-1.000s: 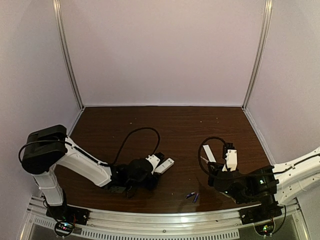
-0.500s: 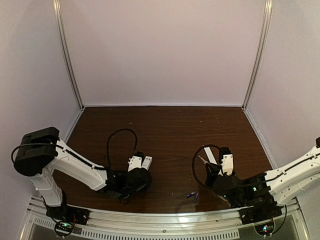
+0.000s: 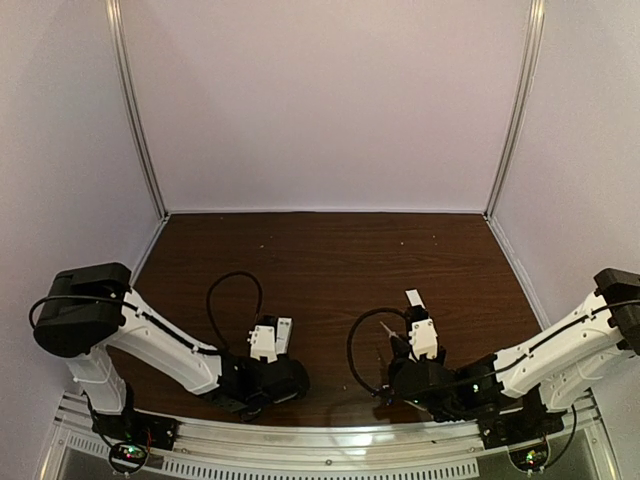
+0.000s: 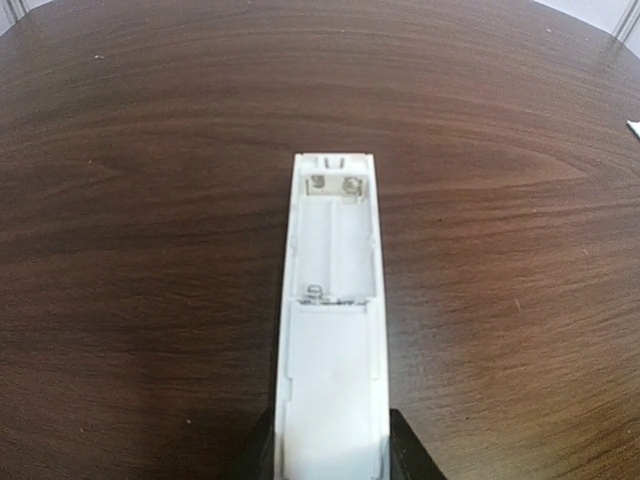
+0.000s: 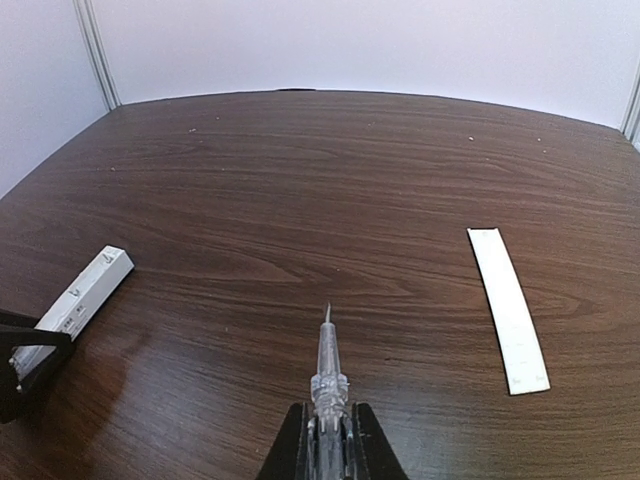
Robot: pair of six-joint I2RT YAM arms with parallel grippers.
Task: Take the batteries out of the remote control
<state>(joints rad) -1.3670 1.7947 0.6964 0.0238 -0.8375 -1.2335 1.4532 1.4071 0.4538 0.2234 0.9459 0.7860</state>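
Dark wood-grain table [image 5: 300,180], pale walls [image 3: 330,100]. L tool [image 4: 330,455] grips remote [image 4: 330,300], R tool [image 5: 328,440] grips screwdriver [image 5: 327,370].

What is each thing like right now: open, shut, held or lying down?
remote control: held by the left gripper, battery slot open and empty
cover strip: off the remote, lying flat on the table
screwdriver: held in the right gripper
left gripper: shut on the remote control
right gripper: shut on the screwdriver
batteries: not in view

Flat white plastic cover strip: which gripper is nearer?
Right. Right gripper, holding thin clear screwdriver, sits close by strip; left gripper, clamping slim white remote, sits far left.
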